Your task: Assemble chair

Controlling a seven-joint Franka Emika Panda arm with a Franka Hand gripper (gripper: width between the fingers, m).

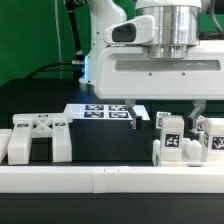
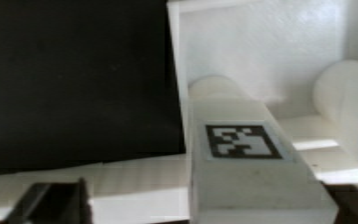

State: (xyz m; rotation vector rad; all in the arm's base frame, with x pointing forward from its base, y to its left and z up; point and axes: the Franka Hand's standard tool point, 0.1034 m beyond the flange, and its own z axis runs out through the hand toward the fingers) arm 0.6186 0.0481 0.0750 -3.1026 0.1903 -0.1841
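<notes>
Hovered with the gripper (image 1: pixel 164 119) wide open and empty over the tagged chair leg (image 1: pixel 170 141), near edge, exterior view's right. Called for holding this height, jaws straddling the leg evenly before closing squarely.

The chair parts (image 1: pixel 40 140) in front of the marker board (image 1: pixel 104 110) look like moulded white plastic, matt and smooth, with softly rounded edges. Up close, the tagged chair piece (image 2: pixel 247 100) has the same chalky, unglossed skin; its tag (image 2: pixel 243 141) is a flat black-and-white print. The marker board is a thin, matt white sheet. The table (image 1: pixel 100 148) under it is matt black, without reflections. The hand (image 1: pixel 164 118) above the board has a smooth white plastic casing with a faint sheen, topped by a silvery, metal-looking collar (image 1: pixel 165 25).
</notes>
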